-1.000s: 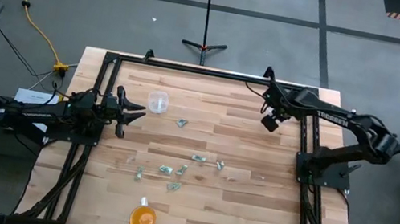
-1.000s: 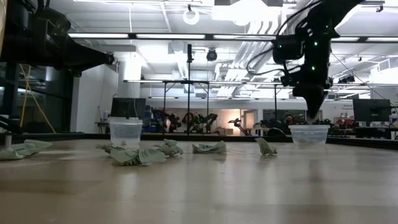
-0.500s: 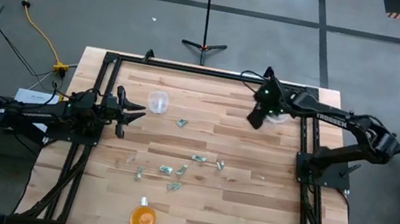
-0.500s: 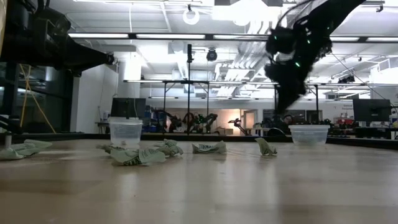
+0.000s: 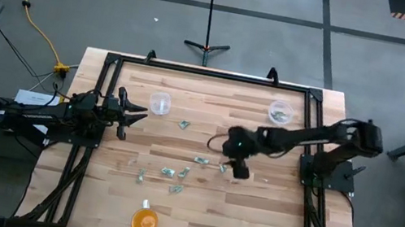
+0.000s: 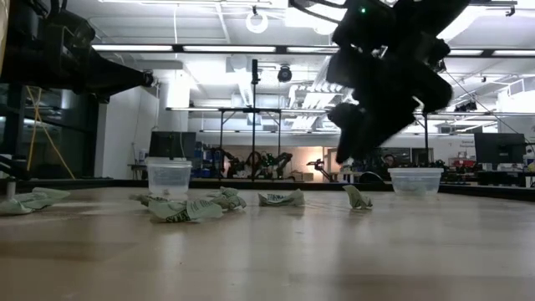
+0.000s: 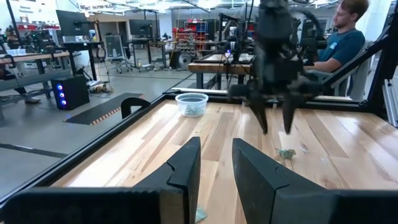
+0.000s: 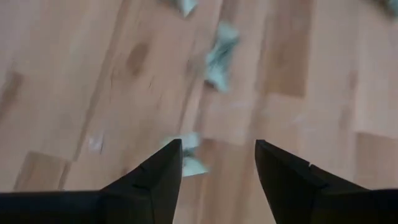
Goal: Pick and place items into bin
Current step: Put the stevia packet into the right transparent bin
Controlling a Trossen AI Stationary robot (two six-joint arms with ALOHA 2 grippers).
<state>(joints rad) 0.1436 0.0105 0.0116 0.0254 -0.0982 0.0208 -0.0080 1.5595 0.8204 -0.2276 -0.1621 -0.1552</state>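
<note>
**Right gripper over candy scatter, fingers apart**

Right gripper reaches to mid-table, fingers spread wide, empty, pointing down over a candy lying between them; contact cannot be told. Other candies lie scattered at table centre. Clear cup stands far right. Left gripper waits at left edge, fingers parted, empty.

Right arm stretched out low across the table's middle, right gripper pointing down, fingers spread apart, nothing between them. Left arm parked at the table's left edge, left gripper level, fingers parted.
</note>
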